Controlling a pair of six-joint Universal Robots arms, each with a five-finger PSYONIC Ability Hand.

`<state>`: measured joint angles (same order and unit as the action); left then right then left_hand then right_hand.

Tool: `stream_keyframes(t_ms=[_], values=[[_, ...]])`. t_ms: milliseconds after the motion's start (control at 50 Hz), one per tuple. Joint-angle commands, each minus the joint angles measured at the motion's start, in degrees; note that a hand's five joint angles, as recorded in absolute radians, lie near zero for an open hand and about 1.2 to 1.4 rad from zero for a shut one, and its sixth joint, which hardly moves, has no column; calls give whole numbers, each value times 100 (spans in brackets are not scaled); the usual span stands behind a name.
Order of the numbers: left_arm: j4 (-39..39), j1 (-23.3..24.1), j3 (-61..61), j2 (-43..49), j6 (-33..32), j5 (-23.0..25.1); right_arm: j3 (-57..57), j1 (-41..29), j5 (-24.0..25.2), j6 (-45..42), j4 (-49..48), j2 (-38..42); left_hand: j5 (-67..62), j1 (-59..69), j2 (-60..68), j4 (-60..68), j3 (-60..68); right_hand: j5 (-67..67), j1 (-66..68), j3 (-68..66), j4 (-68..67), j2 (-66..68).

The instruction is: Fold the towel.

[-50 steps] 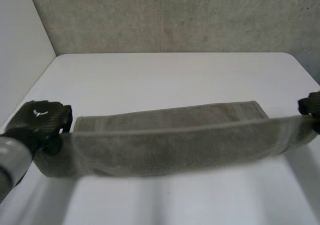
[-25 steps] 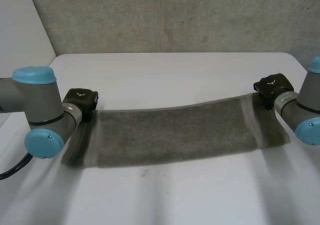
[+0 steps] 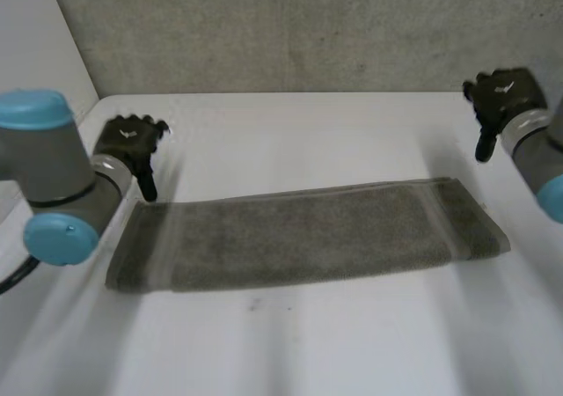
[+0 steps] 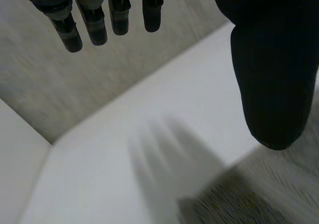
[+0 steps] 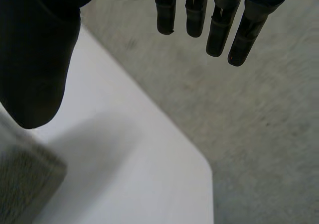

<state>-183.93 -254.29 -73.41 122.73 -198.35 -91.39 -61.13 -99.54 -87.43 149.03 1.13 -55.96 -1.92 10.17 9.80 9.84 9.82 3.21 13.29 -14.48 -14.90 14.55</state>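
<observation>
A grey towel (image 3: 308,236) lies folded into a long narrow strip across the middle of the white table (image 3: 299,132). My left hand (image 3: 127,145) hovers just beyond the strip's left end, open, its fingers (image 4: 89,22) straight and holding nothing. My right hand (image 3: 500,97) is raised beyond the strip's right end, open too, with straight fingers (image 5: 219,22) spread away from the thumb (image 5: 37,59). A corner of the towel (image 4: 259,194) lies below the left thumb, and another corner (image 5: 22,179) below the right thumb.
A grey wall (image 3: 299,26) rises behind the table's far edge. A pale side wall (image 3: 35,88) stands at the left. The table's rounded far right corner (image 5: 199,164) is close to my right hand.
Both hands have let go of the towel's ends, opened and lifted away toward the far side. The towel has dropped flat onto the table as a folded strip.
</observation>
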Motion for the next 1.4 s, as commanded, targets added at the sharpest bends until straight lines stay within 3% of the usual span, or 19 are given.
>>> stream_keyframes(t_ms=[20, 160, 320, 480, 660, 760, 800, 1040, 1240, 1400], values=[[-3, -33, -866, -1328, 59, -1, -1117, 31, 384, 197, 27, -1178, 192, -17, 20, 16, 18, -321, -329, 448, 490, -455], [-55, 55, -1852, -2139, 429, 16, -2430, 462, 737, 82, 45, -1813, 192, -17, 20, 16, 18, -296, -304, 423, 464, -430], [-1064, 82, -3081, -2455, 1596, 25, -3764, 1068, 1412, -462, -384, -1709, 192, -17, 20, 16, 18, 1453, 1444, -1325, -1284, 1318], [-1935, 108, -3539, -2254, 1985, 43, -3994, 1314, 1844, -541, -1255, -909, 192, -17, 20, 16, 18, 1873, 1864, -1745, -1704, 1738], [-2112, 82, -3724, -2218, 2002, 60, -3924, 1385, 1862, -568, -1484, -565, 192, -17, 20, 16, 18, 2968, 2959, -2840, -2799, 2833], [-2121, 90, -3786, -2218, 2002, 60, -3924, 1464, 1862, -559, -1695, -548, 192, -17, 20, 16, 18, 4650, 4641, -4522, -4481, 4515], [-2121, 99, -3803, -2218, 2002, 60, -3933, 1481, 1853, -568, -1774, -548, 192, -17, 20, 16, 18, 6670, 6662, -6543, -6502, 6536], [-2121, 90, -3830, -2253, 1993, 51, -3977, 2123, 1580, -594, -1686, -847, 192, -17, 20, 16, 18, 6679, 6671, -6552, -6510, 6545], [-2121, 90, -3882, -2271, 1985, 51, -3994, 3712, 1642, -2103, -668, -1206, 192, -17, 20, 16, 18, 6679, 6671, -6552, -6510, 6545], [-2121, 90, -3874, -2262, 1985, 51, -3924, 3864, 1651, -2405, -491, -1557, 192, -17, 20, 16, 18, 6679, 6671, -6552, -6510, 6545]])
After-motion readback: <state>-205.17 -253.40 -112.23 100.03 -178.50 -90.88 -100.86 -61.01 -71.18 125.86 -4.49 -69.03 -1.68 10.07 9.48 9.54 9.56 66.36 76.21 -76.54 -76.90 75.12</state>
